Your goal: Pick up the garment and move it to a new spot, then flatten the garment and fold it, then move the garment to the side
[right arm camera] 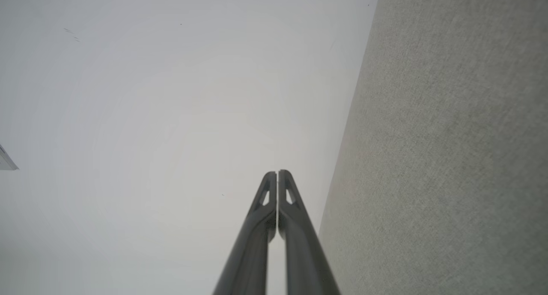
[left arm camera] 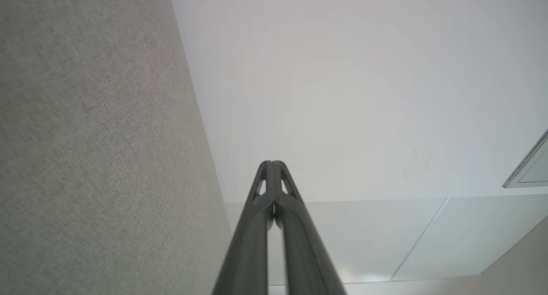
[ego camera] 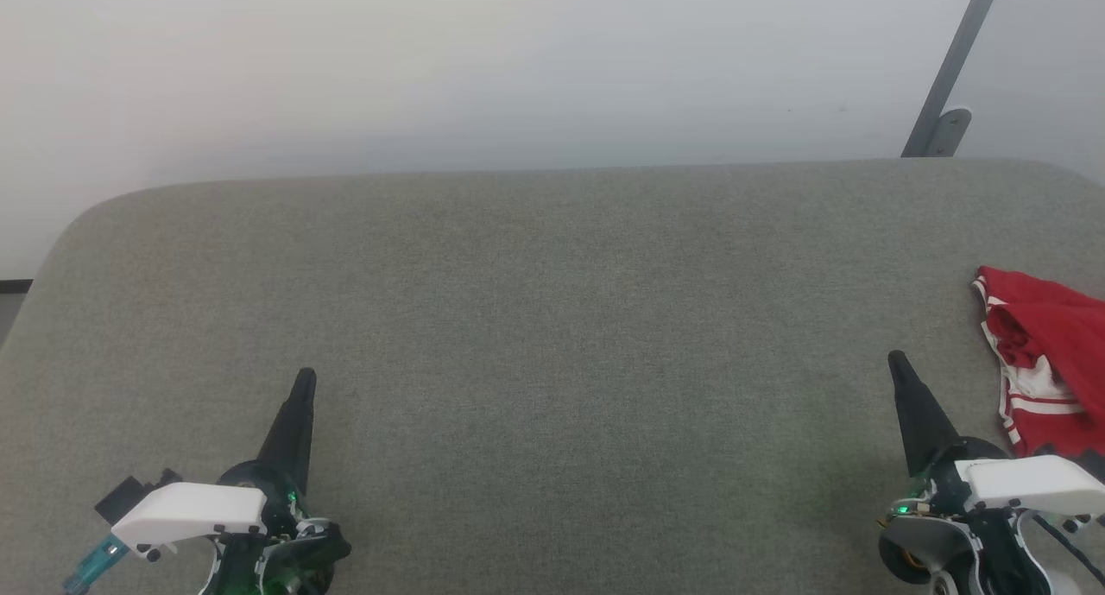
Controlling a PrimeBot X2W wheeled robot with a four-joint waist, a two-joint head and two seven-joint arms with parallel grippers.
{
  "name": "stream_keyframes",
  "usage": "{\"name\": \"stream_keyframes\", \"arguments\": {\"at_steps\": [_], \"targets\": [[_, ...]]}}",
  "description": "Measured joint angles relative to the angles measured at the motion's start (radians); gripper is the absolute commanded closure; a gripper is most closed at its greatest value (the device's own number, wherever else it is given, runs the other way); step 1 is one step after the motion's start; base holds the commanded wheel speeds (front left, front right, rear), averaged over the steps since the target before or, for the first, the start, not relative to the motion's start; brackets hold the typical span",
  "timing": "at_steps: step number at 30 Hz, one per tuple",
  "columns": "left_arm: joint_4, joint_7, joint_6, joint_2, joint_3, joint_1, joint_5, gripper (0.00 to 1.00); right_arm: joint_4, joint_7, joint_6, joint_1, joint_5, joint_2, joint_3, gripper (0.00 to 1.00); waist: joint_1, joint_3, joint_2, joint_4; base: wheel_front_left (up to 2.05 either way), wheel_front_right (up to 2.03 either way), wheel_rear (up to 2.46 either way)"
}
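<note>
Garment (ego camera: 1049,353) bunched at right, cut off by frame; counter (ego camera: 552,301) edge possibly close. Left fingers (ego camera: 292,422), right fingers (ego camera: 918,418) together, empty. Clumsy reach could shove it off.

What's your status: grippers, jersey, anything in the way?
Left gripper shut, empty. Right gripper shut, empty, tip just left of jersey, apart from it. Jersey crumpled at pad's right edge, partly out of frame. Nothing between them.

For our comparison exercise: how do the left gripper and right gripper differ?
The right gripper sits beside the red garment; the left gripper is far from it, over bare grey surface. The left gripper leans rightward, the right gripper leftward. Both have jaws shut, holding nothing.
</note>
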Motion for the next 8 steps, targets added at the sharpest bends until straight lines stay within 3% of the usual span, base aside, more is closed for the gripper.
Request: {"name": "stream_keyframes", "arguments": {"at_steps": [8], "targets": [[0.0,0.0,0.0,0.0,0.0,0.0,0.0,1.0,0.0,0.0,0.0,0.0,0.0,0.0,0.0,1.0,0.0,0.0,0.0,0.0,0.0,0.0,0.0]]}}
